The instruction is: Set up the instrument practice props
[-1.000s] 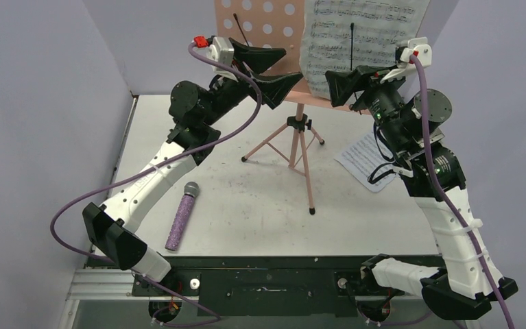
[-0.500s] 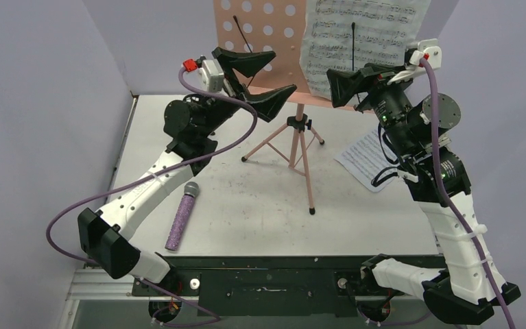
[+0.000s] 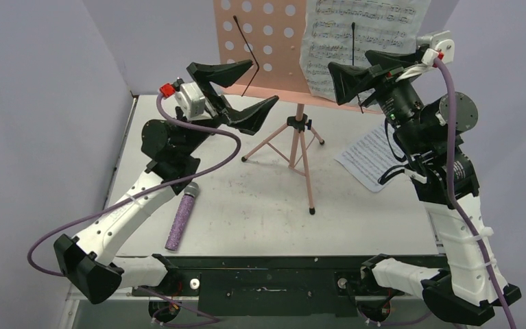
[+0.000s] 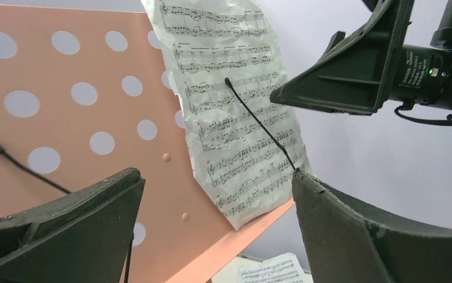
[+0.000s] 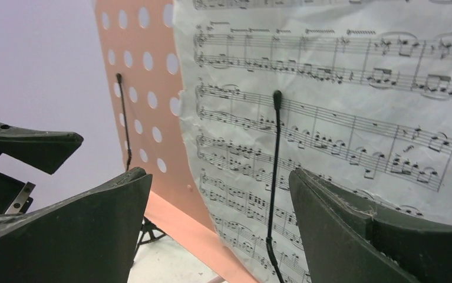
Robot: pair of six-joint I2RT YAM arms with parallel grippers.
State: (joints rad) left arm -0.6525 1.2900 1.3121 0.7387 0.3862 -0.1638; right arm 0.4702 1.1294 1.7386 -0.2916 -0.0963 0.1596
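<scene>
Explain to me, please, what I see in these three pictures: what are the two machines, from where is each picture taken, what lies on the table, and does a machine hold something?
These are two robot arms, the left arm and the right arm, bolted at the near edge of a table. The wide picture comes from a fixed camera above and behind them. The other two come from small cameras on the wrists, so the black wedges at the bottom are each arm's own fingers: the left gripper and the right gripper. Both are open and hold nothing. On the table stands a pink music stand with one page of music on it; a second page and a purple microphone lie flat.
</scene>
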